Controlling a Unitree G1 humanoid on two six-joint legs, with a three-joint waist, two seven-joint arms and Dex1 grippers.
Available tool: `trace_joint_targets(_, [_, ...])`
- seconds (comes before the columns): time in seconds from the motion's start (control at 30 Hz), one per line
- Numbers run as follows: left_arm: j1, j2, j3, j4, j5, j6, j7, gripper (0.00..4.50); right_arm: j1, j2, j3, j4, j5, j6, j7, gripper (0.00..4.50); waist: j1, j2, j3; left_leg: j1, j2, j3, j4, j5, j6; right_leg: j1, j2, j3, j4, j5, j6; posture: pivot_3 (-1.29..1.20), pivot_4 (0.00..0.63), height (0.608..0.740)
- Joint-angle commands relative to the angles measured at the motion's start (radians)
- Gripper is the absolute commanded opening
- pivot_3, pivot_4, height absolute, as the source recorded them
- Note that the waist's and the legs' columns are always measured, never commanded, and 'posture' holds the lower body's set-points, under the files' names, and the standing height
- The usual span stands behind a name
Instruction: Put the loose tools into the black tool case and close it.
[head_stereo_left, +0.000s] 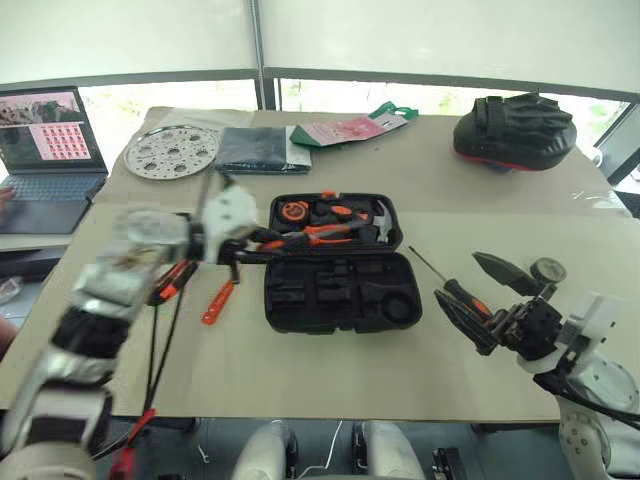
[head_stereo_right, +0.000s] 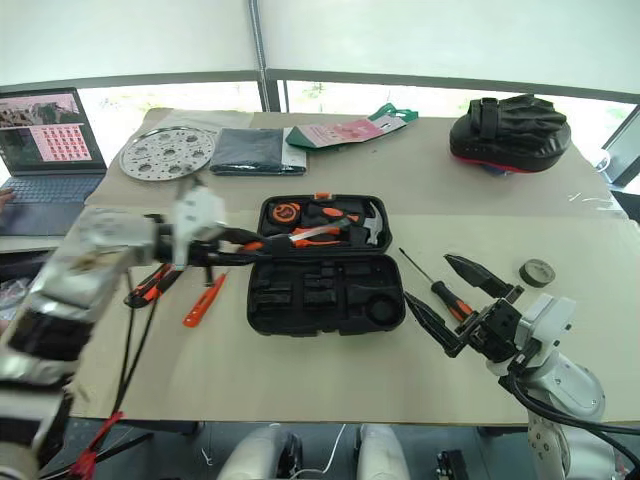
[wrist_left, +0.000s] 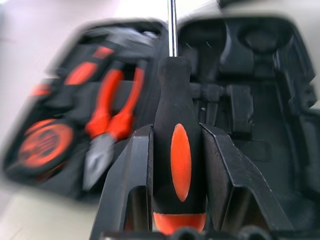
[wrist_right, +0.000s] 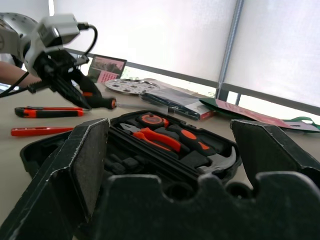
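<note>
Plenty of bare tan tabletop (head_stereo_left: 330, 385) sits in front of your flat black plastic tool case (head_stereo_left: 340, 292), which lies open mid-table, lid half on the far side with pliers, a hammer and a round tape measure seated in it. The near half's moulded slots look free.

Your left gripper (wrist_left: 175, 150) is clamped on a long screwdriver with a black-and-orange handle (wrist_left: 179, 165), held just left of the case, shaft aimed over it. Your right gripper (head_stereo_left: 490, 295) hovers near the front right corner with its fingers spread wide, gripping nothing. Another black-and-orange screwdriver (head_stereo_left: 452, 285) lies on the table by those fingers, and a small grey tape roll (head_stereo_left: 548, 269) sits just beyond.

Left of the case you've got an orange-and-black utility knife (head_stereo_right: 152, 282) and a small all-orange screwdriver (head_stereo_right: 203, 300).

Farther back: a perforated metal disc (head_stereo_left: 171, 151), a dark folded cloth (head_stereo_left: 252, 148), a black padded mitt with red trim (head_stereo_left: 515, 130), and an open laptop (head_stereo_left: 45, 160) off the left edge.
</note>
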Motion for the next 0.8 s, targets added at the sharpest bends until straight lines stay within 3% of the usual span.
trace_joint_targets(0.03, [-0.086, -0.037, -0.049, 0.125, 0.106, -0.085, -0.033, 0.88, 0.006, -0.014, -0.048, -0.069, 0.004, 0.010, -0.041, 4.50, -0.001, 0.000, 0.000, 0.000, 0.000, 0.000, 0.000, -0.001, 0.001, 0.000, 0.000, 0.001, 0.000, -0.001, 0.001, 0.00, 0.150, 0.740])
trace_joint_targets(0.67, [-0.146, -0.202, -0.078, 0.260, 0.271, -0.114, -0.040, 0.88, 0.077, 0.014, -0.022, -0.167, 0.004, 0.026, -0.101, 4.50, 0.015, -0.001, 0.001, -0.005, -0.001, 0.003, 0.012, -0.011, 0.018, 0.000, -0.006, 0.003, 0.000, 0.001, 0.010, 0.00, 0.150, 0.740])
trace_joint_targets(0.73, [-0.130, -0.201, -0.069, 0.228, 0.259, -0.084, -0.050, 1.90, 0.079, 0.014, -0.016, -0.171, 0.010, 0.029, -0.101, 4.50, 0.015, -0.001, 0.001, -0.005, -0.001, 0.003, 0.012, -0.011, 0.018, 0.000, -0.006, 0.003, 0.000, 0.001, 0.010, 0.00, 0.150, 0.740])
trace_joint_targets(0.8, [-0.113, -0.203, -0.043, 0.196, 0.236, -0.082, -0.042, 2.63, 0.085, 0.013, -0.011, -0.175, 0.017, 0.032, -0.099, 4.50, 0.015, -0.001, 0.001, -0.005, -0.001, 0.003, 0.012, -0.011, 0.018, 0.000, -0.006, 0.003, 0.000, 0.001, 0.010, 0.00, 0.150, 0.740])
